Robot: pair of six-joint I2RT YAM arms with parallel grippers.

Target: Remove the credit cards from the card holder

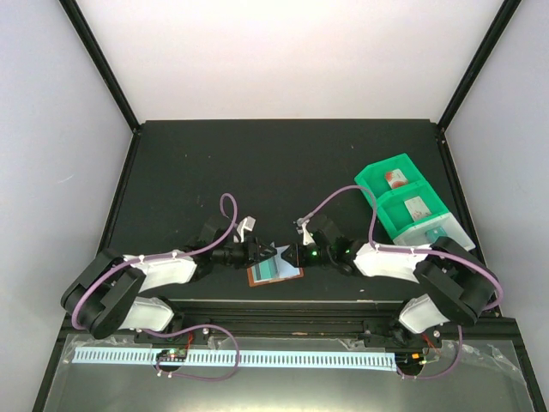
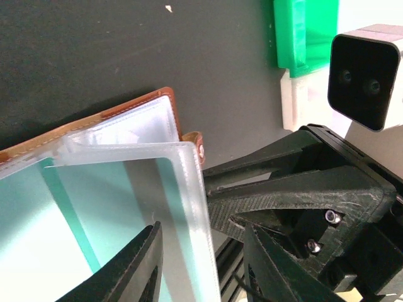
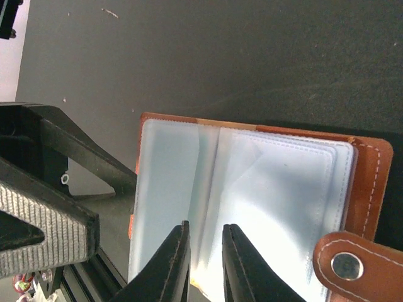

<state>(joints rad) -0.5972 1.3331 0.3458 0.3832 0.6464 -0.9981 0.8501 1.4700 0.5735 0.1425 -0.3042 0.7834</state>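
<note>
Left fingers [image 2: 148, 255] are seen parted, with the edge of one clear sleeve [image 2: 189, 189] of the card holder [image 2: 126, 112] standing in the gap between them. The sleeve is not clamped, and the finger at 3 o'clock lies clear of it. Right fingers [image 3: 180, 255] are set with only a narrow slit between them, over the fold of the sleeves at 6 o'clock in the right wrist view; whether a leaf is pinched there cannot be told.

The card holder is laid open on the dark tabletop [image 1: 214, 163], at 6 o'clock from its middle and close to the near edge, brown leather cover down and pale sleeves up. From above, the left fingers are found at its 11 o'clock and the right fingers at its 1 o'clock, tip facing tip. The snap tab [image 3: 345, 263] is seen at 4 o'clock in the right wrist view.

Two credit cards [image 1: 396, 178] are seen in the green tray [image 1: 377, 172] at 3 o'clock on the tabletop, well apart from the holder. The one with a red mark is in the far compartment, and the greyish-white card [image 1: 417, 207] is in the next. Whether the sleeves hold a card cannot be told.
</note>
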